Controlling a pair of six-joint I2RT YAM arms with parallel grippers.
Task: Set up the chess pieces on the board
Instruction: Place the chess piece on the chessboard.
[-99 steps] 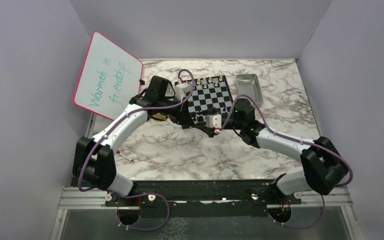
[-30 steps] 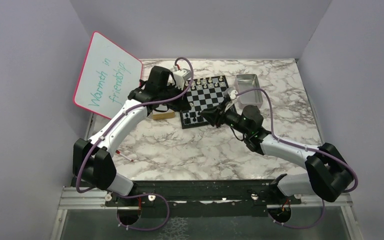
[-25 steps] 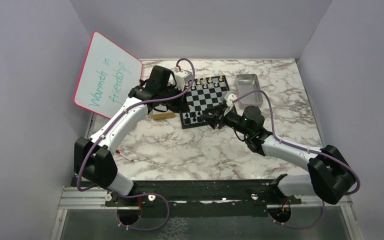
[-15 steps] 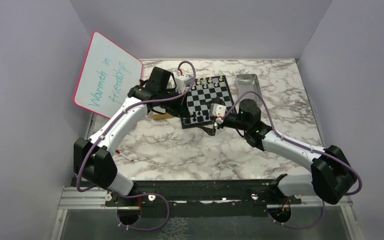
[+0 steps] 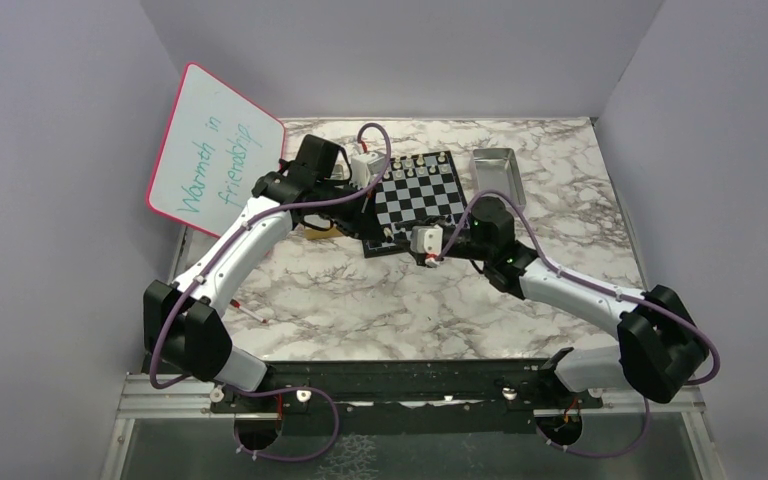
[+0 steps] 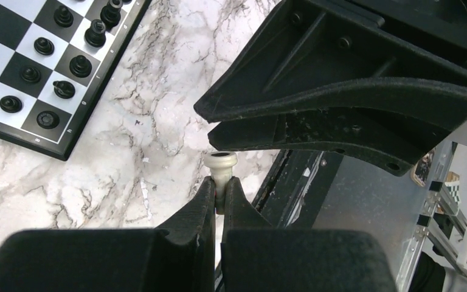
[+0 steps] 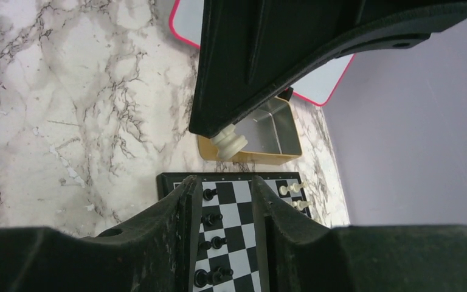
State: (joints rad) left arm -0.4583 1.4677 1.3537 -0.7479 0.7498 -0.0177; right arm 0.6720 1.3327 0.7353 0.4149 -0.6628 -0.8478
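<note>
The right pincer (image 7: pixel 225 182) has risen a little in the last second. It was already by the near left part of the board (image 5: pixel 430 190) and now sits just off the board's near-left corner, tip to tip with the left pincer (image 6: pixel 220 184). The left pincer has also risen a little.

The left pincer is clenched on a pale chess piece (image 6: pixel 221 163), gripping its stem with the flared end poking out past the tips. It holds the piece in the air by the board's near-left corner. The right pincer's jaws stand narrowly parted with nothing between them, their tips just beside that flared end.

This looks like a hand-over being lined up, probably so the piece can be regripped for standing upright. Black pieces (image 6: pixel 55 88) already stand in the board's near rows and a few pale pieces (image 5: pixel 412 160) along its far edge. The held piece likely belongs at the far edge and is not yet placed.
</note>
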